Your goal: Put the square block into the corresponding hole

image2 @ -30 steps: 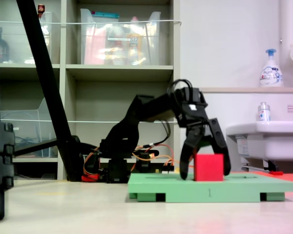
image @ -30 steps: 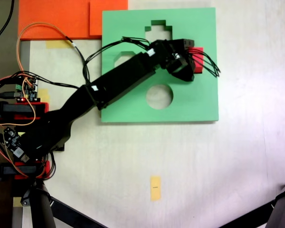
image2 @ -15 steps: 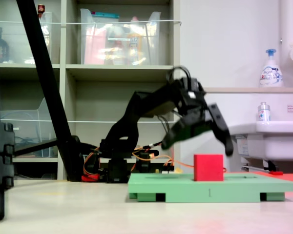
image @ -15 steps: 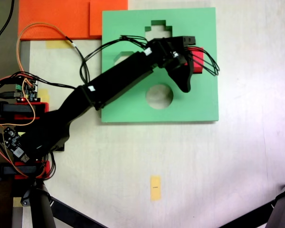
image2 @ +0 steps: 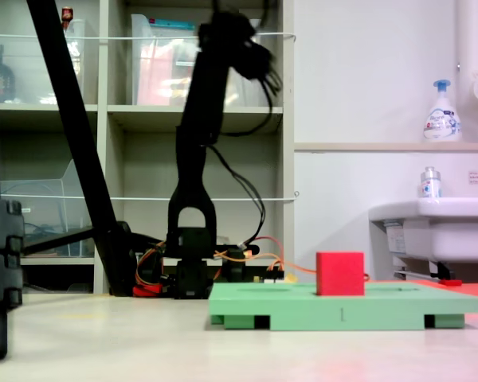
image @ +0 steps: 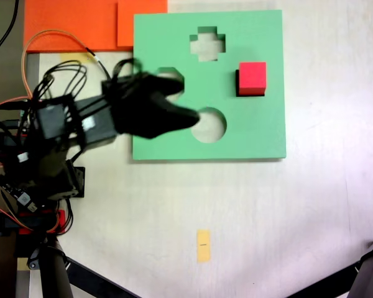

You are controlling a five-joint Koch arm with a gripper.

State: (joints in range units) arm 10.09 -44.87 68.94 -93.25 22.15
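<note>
The red square block (image: 252, 77) sits in the square hole of the green board (image: 261, 130), right of the board's middle in the first exterior view. Only a dark sliver of the hole (image: 237, 82) shows along the block's left side. In the second exterior view the block (image2: 339, 273) stands well above the board's top (image2: 398, 301). My gripper (image: 185, 100) is blurred, held high over the board's left part, far from the block. It looks open, with nothing between its fingers. The arm (image2: 193, 159) stands nearly upright.
The board also has a cross-shaped cutout (image: 207, 45), a round cutout (image: 210, 125) and an octagonal cutout (image: 169, 76) partly behind the gripper. Orange foam (image: 74, 25) lies at the back left. A yellow tape marker (image: 203, 245) is on the tabletop. A tripod leg (image2: 76, 127) slants past the shelves.
The gripper opened off the red block, lifted and swung back toward the arm's base, to the first exterior view's left. The block stays in the board.
</note>
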